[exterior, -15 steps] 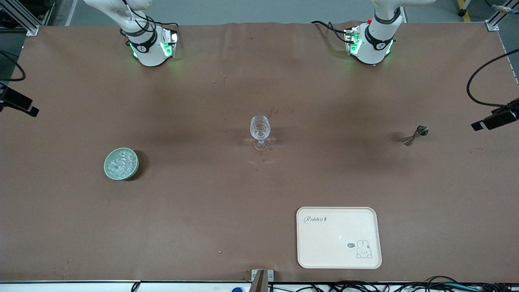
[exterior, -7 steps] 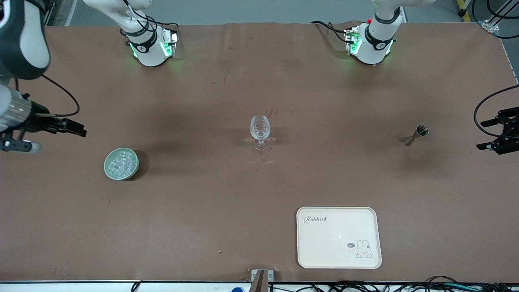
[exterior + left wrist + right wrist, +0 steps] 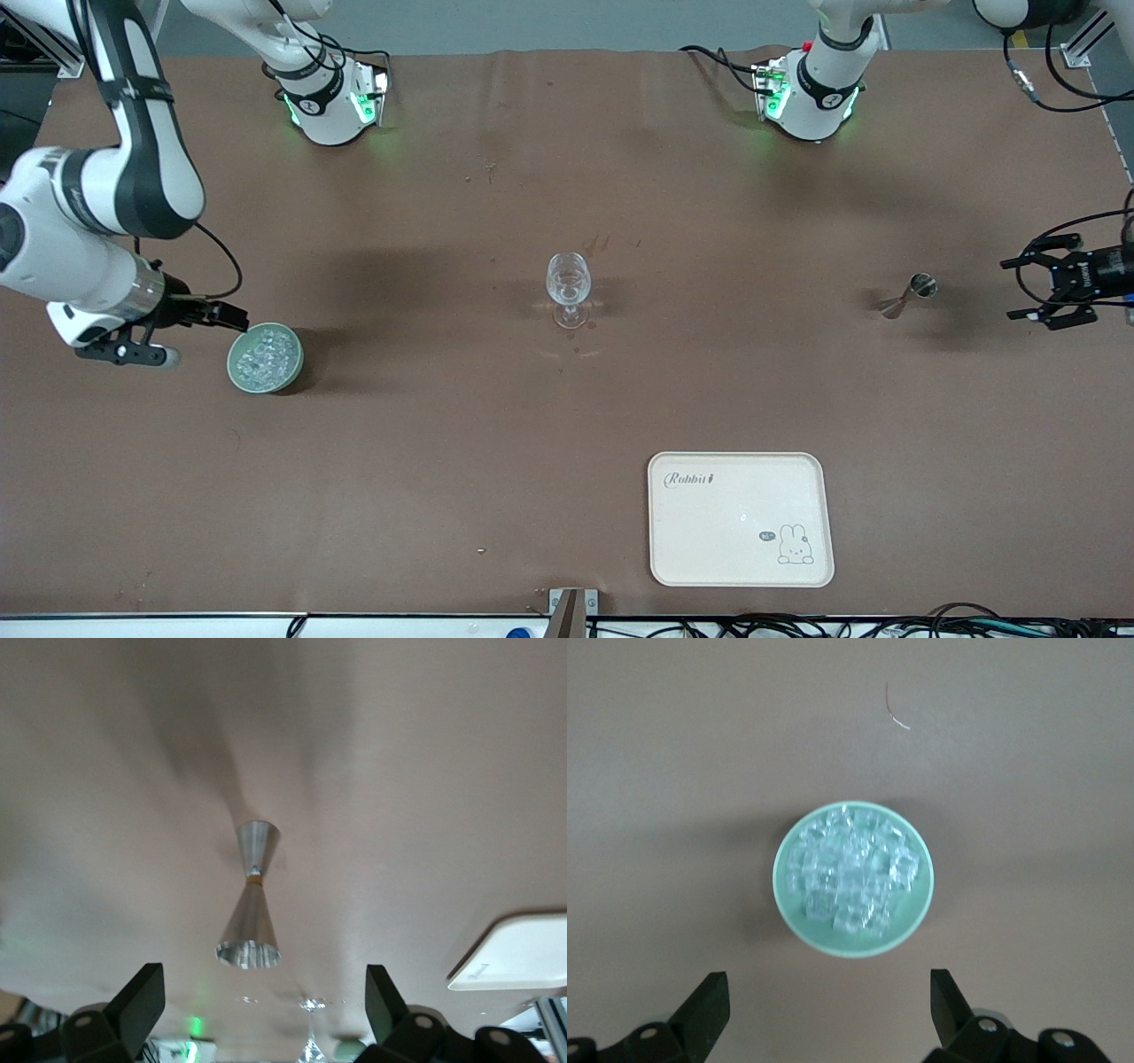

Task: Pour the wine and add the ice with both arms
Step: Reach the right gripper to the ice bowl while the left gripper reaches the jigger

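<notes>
A pale green bowl (image 3: 236,370) near the right arm's end of the table holds a heap of clear ice (image 3: 264,353). My right gripper (image 3: 232,315) is open and empty, just beside the bowl's rim toward the right arm's end. In the right wrist view the bowl (image 3: 788,908) and ice (image 3: 849,875) lie ahead of the open right gripper (image 3: 828,992). A clear stemmed glass (image 3: 568,288) stands mid-table. My left gripper (image 3: 1010,289) is open and empty, beside a steel jigger (image 3: 911,294) toward the left arm's end. The jigger (image 3: 251,904) sits ahead of the left gripper (image 3: 266,992).
A cream tray (image 3: 741,518) with a rabbit print lies nearer the front camera than the jigger; its corner shows in the left wrist view (image 3: 514,952). The glass also shows faintly in the left wrist view (image 3: 310,1047). The brown tabletop runs wide around the glass.
Both arms have swung in from the table's ends. The right gripper has come up to the bowl. The left gripper has come closer to the jigger. The objects have not moved.
</notes>
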You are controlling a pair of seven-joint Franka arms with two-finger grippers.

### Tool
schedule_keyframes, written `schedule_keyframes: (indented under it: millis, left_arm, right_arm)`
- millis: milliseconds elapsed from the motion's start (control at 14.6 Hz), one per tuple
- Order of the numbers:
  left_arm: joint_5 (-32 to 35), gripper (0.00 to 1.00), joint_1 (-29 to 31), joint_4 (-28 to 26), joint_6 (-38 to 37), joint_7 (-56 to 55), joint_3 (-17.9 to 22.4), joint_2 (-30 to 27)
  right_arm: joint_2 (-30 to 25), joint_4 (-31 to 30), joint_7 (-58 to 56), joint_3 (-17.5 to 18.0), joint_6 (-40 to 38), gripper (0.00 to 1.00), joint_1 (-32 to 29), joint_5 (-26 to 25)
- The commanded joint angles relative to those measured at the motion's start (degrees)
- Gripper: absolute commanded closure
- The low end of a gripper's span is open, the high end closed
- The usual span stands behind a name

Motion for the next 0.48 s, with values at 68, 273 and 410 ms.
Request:
schedule_keyframes:
  millis: [68, 273, 410]
  left_arm:
    - [-6.47, 0.0, -0.59, -5.03, -0.75, 1.16, 0.87, 3.52]
    - [-9.89, 0.0, -1.56, -8.55, -0.66, 1.24, 0.87, 4.32]
    - [-11.91, 0.05, -1.56, -11.0, -0.66, 1.33, 0.79, 4.76]
  right_arm:
    - [4.46, -0.99, -0.56, -0.33, 7.44, 0.0, 0.35, -0.04]
    - [6.92, -1.08, -0.56, -0.41, 9.46, 0.0, 0.35, -1.7]
    - [7.72, -3.35, -0.56, -0.41, 12.71, 0.0, -0.01, -2.06]
